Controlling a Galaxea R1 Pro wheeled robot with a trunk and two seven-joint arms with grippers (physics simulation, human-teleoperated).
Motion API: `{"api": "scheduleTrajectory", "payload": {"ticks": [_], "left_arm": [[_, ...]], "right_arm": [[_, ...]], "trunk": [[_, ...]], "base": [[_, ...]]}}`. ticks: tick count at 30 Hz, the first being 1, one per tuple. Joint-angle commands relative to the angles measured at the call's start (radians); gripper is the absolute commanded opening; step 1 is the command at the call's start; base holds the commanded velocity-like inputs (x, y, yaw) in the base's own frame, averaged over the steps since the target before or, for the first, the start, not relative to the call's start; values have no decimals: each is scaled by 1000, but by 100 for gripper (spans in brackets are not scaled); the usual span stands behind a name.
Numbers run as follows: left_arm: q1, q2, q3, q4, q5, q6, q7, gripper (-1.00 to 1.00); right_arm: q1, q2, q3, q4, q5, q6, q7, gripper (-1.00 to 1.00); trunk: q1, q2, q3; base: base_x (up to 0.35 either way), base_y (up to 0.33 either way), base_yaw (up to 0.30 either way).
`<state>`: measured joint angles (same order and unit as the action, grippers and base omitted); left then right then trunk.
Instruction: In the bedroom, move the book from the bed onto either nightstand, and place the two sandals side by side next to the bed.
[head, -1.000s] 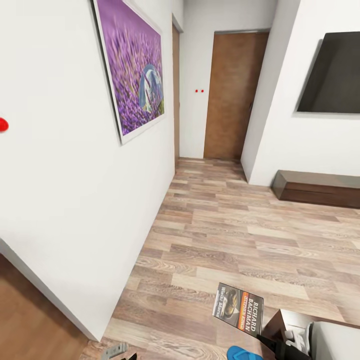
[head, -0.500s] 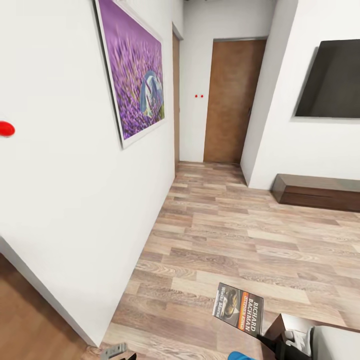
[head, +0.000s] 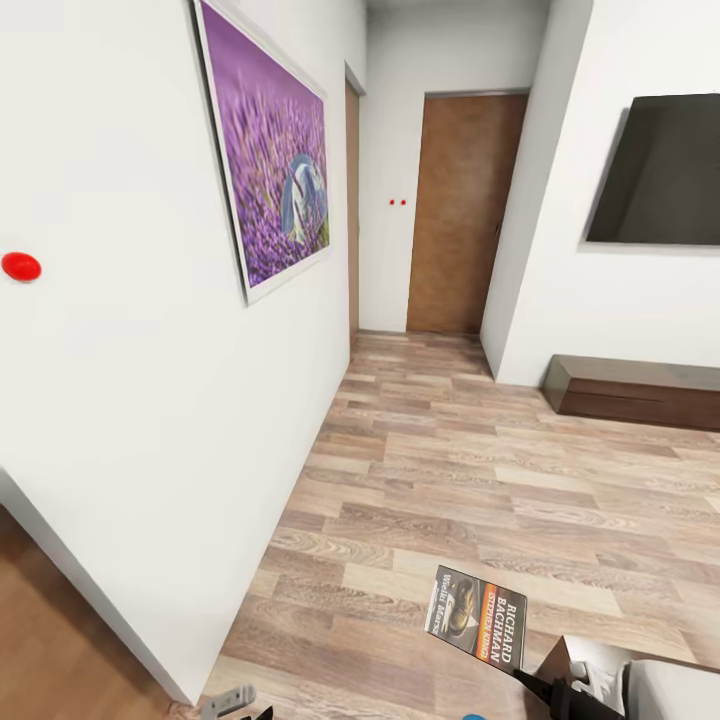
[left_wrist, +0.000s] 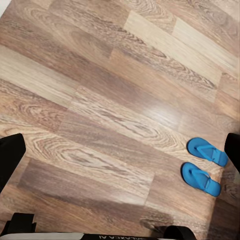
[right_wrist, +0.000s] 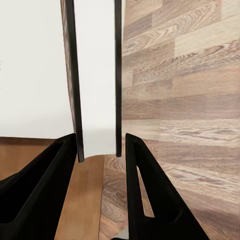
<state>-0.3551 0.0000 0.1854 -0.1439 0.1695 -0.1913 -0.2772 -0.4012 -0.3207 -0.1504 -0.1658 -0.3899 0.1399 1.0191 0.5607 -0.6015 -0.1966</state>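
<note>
The thick hardcover book with a dark grey cover, an orange band and white lettering (head: 476, 617) is held up above the light brown wood-plank floor (head: 480, 470), at the lower right of the head view. The right gripper (right_wrist: 100, 150) has its two black fingers (right_wrist: 47, 185) closed on the book, which is seen edge-on between them in the right wrist view. In the left wrist view, the two bright blue flat sandals (left_wrist: 204, 166) lie on the floor just beside each other, not touching. The left gripper (head: 240, 705) shows at the lower edge of the head view; its fingers are wide apart. On the white wall hangs a large purple picture (head: 275, 150). A black flat screen (head: 655, 170) hangs above a long low dark wooden cabinet (head: 630, 390). A brown wooden door (head: 460, 210) stands further back.
</note>
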Motion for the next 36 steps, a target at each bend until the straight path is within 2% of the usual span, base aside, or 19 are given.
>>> {"api": "scheduleTrajectory", "payload": {"ticks": [1, 25, 36], "left_arm": [[-1, 0, 2, 1, 10, 0, -7, 100], [-1, 1, 2, 1, 10, 0, -7, 100], [-1, 2, 2, 1, 10, 0, -7, 100]], "right_arm": [[-1, 0, -7, 0, 0, 10, 4, -100], [-1, 0, -7, 0, 0, 10, 4, -100], [-1, 0, -7, 0, 0, 11, 4, -100]], "trunk": [[0, -1, 0], [0, -1, 8], [0, -1, 23]], "base": [[0, 0, 0], [0, 0, 0], [0, 0, 0]]}}
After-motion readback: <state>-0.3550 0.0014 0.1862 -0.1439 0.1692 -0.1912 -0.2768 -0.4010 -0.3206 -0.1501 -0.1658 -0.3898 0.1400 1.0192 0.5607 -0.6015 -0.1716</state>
